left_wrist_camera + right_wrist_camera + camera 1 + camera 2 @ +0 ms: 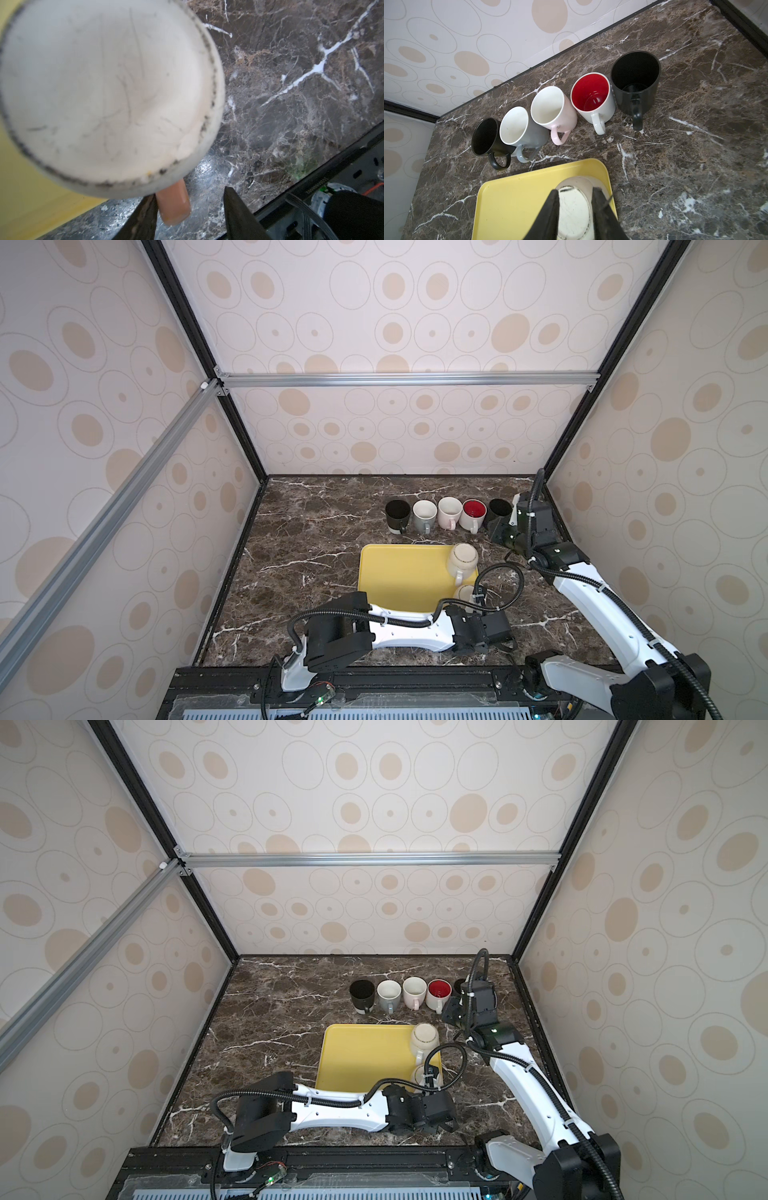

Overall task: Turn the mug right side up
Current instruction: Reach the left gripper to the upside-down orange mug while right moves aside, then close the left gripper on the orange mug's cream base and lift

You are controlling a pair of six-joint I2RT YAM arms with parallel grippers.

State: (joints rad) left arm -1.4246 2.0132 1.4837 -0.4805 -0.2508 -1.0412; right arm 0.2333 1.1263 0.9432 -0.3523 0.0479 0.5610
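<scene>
One strip of small pale lettering shows on the black metal frame rail [318,188] at the near edge of the dark marble table [291,104], caught in the left wrist view. It runs upside down and blurred, so no word or number can be read.

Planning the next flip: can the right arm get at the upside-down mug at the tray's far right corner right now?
Probably yes. The right gripper hovers open close to that mug, with nothing between them. The left gripper is at the nearer mug, out of the way.
</scene>
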